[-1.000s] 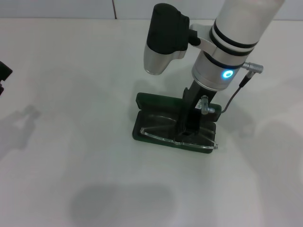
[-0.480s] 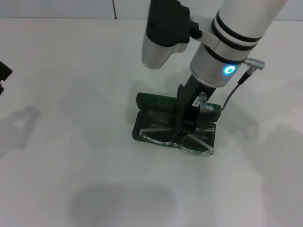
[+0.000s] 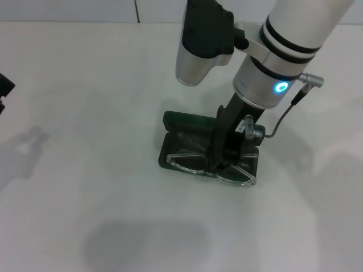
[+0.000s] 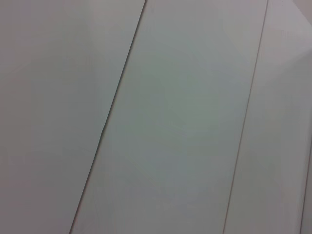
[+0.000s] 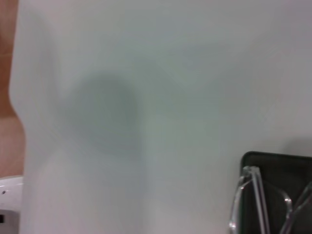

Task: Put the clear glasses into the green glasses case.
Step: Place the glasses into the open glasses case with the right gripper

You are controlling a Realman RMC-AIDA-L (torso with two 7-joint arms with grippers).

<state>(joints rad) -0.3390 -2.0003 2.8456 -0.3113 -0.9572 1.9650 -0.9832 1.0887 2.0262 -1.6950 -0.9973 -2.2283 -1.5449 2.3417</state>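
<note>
the right end effector (image 3: 222,160) is open over the clear glasses (image 3: 211,164) at their bridge inside the open green glasses case (image 3: 187,126).

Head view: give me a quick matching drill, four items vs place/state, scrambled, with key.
Items:
1. clear glasses
2. green glasses case
3. right gripper
4. left gripper

Place/state:
A. at the table's left edge, away from the work
B. lying open on the white table, lid toward the far side
C. lying in the open case, lenses along its near edge
D. reaching down into the case at the middle of the frame

Pairs: 1-C, 2-B, 3-D, 4-A
</note>
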